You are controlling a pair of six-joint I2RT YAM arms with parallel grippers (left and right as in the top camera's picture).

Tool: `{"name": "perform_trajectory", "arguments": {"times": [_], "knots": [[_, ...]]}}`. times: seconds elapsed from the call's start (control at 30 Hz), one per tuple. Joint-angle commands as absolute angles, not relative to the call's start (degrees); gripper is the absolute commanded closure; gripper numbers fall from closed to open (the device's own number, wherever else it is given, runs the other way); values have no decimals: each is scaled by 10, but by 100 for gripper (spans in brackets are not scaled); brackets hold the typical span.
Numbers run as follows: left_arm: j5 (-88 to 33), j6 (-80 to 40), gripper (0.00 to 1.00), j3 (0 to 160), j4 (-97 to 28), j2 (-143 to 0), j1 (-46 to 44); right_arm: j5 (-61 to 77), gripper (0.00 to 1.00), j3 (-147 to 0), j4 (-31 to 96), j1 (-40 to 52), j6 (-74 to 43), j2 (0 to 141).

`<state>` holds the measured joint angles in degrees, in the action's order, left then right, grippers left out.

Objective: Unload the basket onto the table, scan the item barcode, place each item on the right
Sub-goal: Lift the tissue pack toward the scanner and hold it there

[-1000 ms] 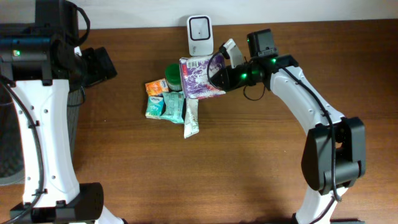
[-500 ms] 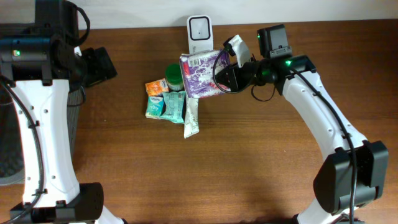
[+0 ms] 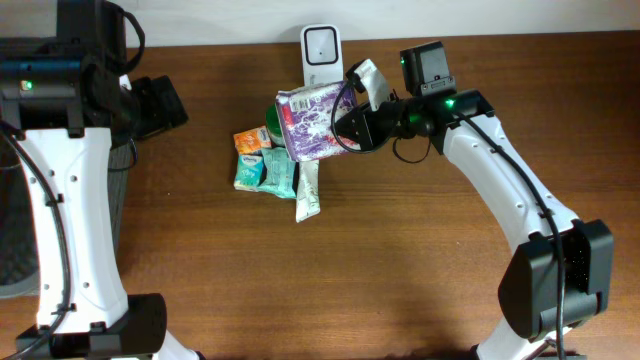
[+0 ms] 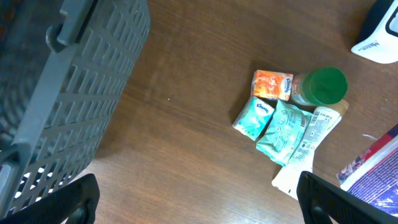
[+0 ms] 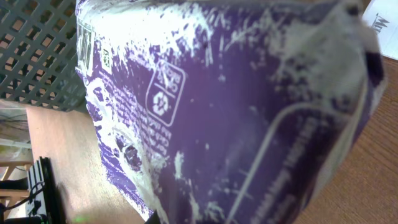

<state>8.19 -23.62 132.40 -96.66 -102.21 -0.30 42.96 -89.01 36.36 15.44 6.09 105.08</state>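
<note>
purple-white crinkled pouch (image 3: 311, 121) clamped in right gripper (image 3: 354, 126) at 6 o'clock of scanner (image 3: 321, 48); only right wrist shows its recycling mark (image 5: 166, 94); left gripper (image 4: 205, 202) spread wide.

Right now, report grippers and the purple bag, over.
Right gripper shut on purple bag, held at white scanner. Left gripper open, empty, by grey basket. Packet pile beside and below bag, clear of scanner.
</note>
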Motion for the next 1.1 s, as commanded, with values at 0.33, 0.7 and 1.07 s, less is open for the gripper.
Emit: {"name": "perform_trajectory", "arguments": {"times": [0.33,0.7,1.07], "knots": [[84,-240,1,1323,-967,-1013,-2,448,96,-887,362,157,51,1050],[84,-240,1,1323,-967,-1013,-2,448,96,-887,362,157,51,1050],[84,-240,1,1323,-967,-1013,-2,448,96,-887,357,157,38,1050]]}}
